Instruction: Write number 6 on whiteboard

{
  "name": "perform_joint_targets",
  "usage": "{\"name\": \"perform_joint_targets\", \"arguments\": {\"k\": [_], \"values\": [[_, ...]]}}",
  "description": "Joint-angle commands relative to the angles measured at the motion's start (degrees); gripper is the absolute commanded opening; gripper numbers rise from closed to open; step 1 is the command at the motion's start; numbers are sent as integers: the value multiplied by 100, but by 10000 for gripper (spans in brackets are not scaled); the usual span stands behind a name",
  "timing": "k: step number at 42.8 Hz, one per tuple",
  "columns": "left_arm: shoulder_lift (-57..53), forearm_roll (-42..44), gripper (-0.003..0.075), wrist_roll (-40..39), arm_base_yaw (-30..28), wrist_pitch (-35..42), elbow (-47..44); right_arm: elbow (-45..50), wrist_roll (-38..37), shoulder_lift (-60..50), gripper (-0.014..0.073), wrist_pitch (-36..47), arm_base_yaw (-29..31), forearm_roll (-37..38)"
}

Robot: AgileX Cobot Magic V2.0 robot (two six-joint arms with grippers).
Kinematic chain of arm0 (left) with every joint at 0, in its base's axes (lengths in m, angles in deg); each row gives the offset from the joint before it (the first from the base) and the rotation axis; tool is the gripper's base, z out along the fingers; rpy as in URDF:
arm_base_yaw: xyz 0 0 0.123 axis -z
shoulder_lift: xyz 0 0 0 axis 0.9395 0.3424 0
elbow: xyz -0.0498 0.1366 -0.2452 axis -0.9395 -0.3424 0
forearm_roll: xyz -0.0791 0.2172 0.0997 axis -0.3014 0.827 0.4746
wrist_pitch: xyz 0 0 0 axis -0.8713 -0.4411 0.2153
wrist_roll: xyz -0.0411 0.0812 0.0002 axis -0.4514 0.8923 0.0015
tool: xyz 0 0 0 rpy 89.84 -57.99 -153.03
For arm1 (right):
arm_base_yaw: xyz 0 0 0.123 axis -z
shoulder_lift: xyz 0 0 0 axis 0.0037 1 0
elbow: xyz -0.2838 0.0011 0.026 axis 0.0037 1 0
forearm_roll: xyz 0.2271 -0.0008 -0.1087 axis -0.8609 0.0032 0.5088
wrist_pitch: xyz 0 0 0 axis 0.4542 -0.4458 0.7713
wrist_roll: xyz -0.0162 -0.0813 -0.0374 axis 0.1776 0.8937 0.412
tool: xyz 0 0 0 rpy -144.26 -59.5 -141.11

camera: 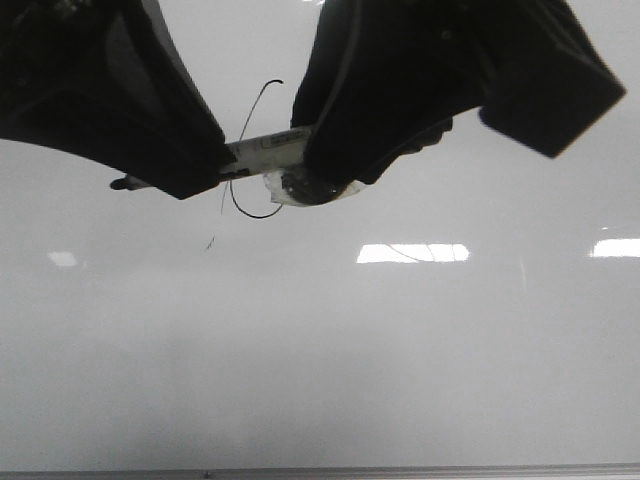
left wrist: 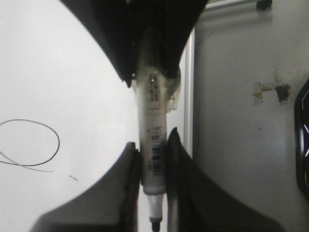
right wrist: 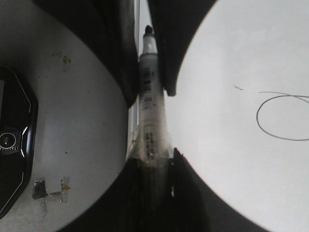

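The whiteboard [camera: 320,350] fills the front view. On it is the number 6 [camera: 250,120], a thin black stroke hooked at the top with a round loop below; the loop also shows in the left wrist view [left wrist: 50,150] and the right wrist view [right wrist: 270,121]. A white marker [camera: 270,145] hangs level between both grippers, its bare dark tip [camera: 120,183] pointing left. My left gripper [camera: 215,170] is shut on the marker's tip end [left wrist: 153,150]. My right gripper [camera: 310,165] is shut on its tail end [right wrist: 153,159].
A tiny dark speck [camera: 210,243] lies below the 6. The board's grey edge strip [left wrist: 189,96] runs under the marker. Beyond it is a grey surface with tape scraps [left wrist: 270,92] and a black device [right wrist: 12,140]. Another edge strip [camera: 320,470] runs along the front.
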Motion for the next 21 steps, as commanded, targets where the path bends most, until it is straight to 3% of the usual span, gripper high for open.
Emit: {"name": "perform_joint_targets", "arguments": {"k": [1,6,10,13,16,21], "values": [[-76,-52,-20,0,45,492,196,-176,-37,-177,-31,486,-17,-304],[-76,-8,-20,0,45,492,196,-176,-37,-214,141,507,-6,-304],[-76,42,-20,0,23,492,196,-176,-53,-268,372,524,-6,-304],[-76,65,-20,0,10,492,196,-176,-104,-333,494,604,-6,-304],[-76,78,-20,0,10,496,196,-176,-160,-410,554,699,37,-304],[-76,95,-20,0,10,496,196,-176,-296,-544,561,670,217,-299]]}}
